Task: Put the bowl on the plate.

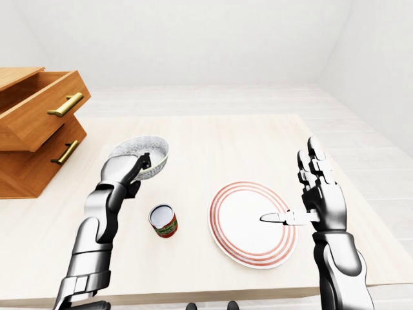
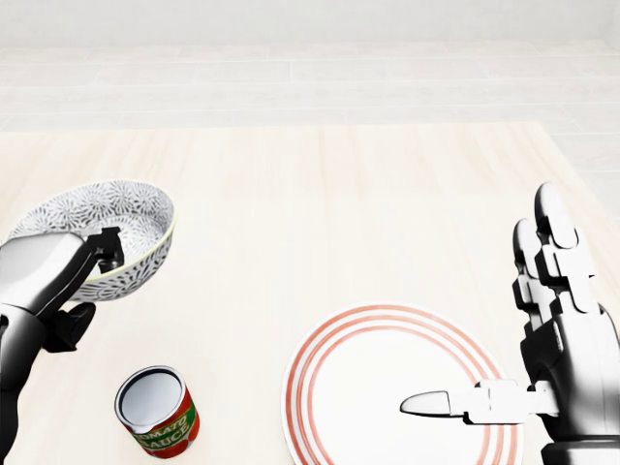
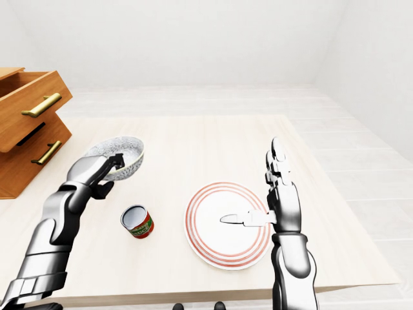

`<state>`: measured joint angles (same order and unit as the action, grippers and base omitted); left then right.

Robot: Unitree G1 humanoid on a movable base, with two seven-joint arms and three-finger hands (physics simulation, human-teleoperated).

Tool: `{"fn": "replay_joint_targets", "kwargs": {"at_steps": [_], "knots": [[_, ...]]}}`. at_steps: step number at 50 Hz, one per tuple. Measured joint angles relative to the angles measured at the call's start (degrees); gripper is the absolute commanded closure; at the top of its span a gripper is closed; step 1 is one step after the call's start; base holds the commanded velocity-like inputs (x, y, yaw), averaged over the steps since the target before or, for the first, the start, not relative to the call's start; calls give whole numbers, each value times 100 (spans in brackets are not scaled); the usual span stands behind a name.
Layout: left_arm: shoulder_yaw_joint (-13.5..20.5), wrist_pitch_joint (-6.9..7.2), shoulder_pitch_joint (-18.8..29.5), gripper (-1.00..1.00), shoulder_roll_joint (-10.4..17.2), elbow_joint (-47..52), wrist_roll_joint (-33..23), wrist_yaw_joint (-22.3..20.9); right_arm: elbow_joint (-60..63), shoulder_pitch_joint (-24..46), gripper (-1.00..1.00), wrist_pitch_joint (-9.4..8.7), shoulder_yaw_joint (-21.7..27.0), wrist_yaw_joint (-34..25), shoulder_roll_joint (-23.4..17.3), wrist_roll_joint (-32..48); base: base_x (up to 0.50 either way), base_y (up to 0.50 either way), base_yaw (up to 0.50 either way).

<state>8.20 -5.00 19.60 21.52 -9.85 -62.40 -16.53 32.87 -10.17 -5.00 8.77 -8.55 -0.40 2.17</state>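
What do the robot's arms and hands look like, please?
Both arms are glossy silver-grey shells in rounded segments with black joints. The left robot hand and right robot hand match: silver, jointed fingers and a thumb with rounded tips, dark at the hinges. No cables or markings show.

It looks like a bare home dining corner: white walls (image 1: 193, 39), a pale wood table (image 1: 219, 142) with a bowl (image 2: 136, 276), a plate (image 1: 222, 245) and a tomato-sauce can (image 2: 157, 412), and wooden drawers (image 1: 32, 119) with brass handles (image 1: 66, 104) beside it.
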Motion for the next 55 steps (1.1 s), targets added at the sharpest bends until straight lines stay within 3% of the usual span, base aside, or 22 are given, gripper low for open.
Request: {"fn": "replay_joint_targets", "kwargs": {"at_steps": [21,55], "knots": [[-24,40,52,100,-292,1375,-31,-986,-18,-19,-100,0,-34,19,7,2,0,0,0],[-499,60,281,100,-877,2447,-270,-1931,57,-274,-100,0,148,-60,57,-44,0,0,0]]}}
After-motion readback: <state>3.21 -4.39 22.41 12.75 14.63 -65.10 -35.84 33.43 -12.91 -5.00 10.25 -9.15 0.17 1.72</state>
